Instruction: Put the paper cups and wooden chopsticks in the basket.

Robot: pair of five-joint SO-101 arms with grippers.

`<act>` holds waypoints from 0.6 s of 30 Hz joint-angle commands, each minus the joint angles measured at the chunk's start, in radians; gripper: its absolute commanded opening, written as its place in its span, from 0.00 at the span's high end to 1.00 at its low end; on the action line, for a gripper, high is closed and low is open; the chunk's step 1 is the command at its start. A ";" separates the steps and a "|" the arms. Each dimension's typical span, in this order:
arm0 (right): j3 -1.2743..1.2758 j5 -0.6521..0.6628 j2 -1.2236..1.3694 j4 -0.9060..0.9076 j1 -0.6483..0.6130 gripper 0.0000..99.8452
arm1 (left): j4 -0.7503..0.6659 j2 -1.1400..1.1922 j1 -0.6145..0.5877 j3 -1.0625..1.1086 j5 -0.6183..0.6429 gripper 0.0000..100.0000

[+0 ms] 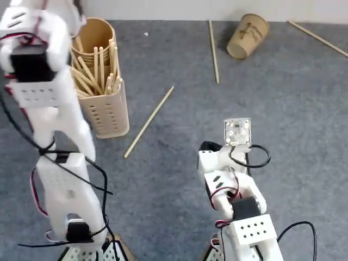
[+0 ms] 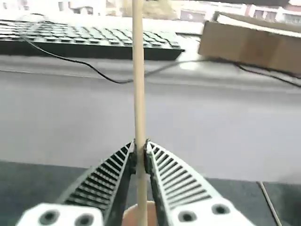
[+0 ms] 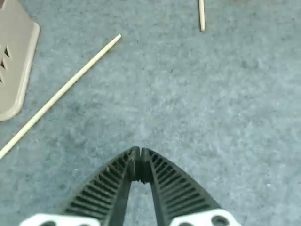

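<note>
My left gripper (image 2: 140,151) is shut on a wooden chopstick (image 2: 138,70) that stands upright between its fingers, above the rim of a paper cup (image 2: 134,215). In the high view this arm hangs over the tan basket (image 1: 109,111), which holds a paper cup (image 1: 97,30) and several chopsticks (image 1: 98,68). A second paper cup (image 1: 247,35) lies on its side at the back, right of centre. Loose chopsticks lie beside the basket (image 1: 149,120), farther back (image 1: 213,51) and at the far right edge (image 1: 318,38). My right gripper (image 3: 140,165) is shut on nothing, low over the carpet near the loose chopstick (image 3: 63,92).
Grey carpet (image 1: 283,109) covers the table. The right arm (image 1: 234,185) stands at the near right. A basket corner (image 3: 16,61) appears in the right wrist view. A keyboard (image 2: 89,40), a cable and a cardboard box (image 2: 249,44) lie beyond the table.
</note>
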 commanded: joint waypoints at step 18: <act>0.008 0.103 -0.019 -0.012 -0.056 0.98 | 0.184 0.018 0.033 -0.053 0.104 0.84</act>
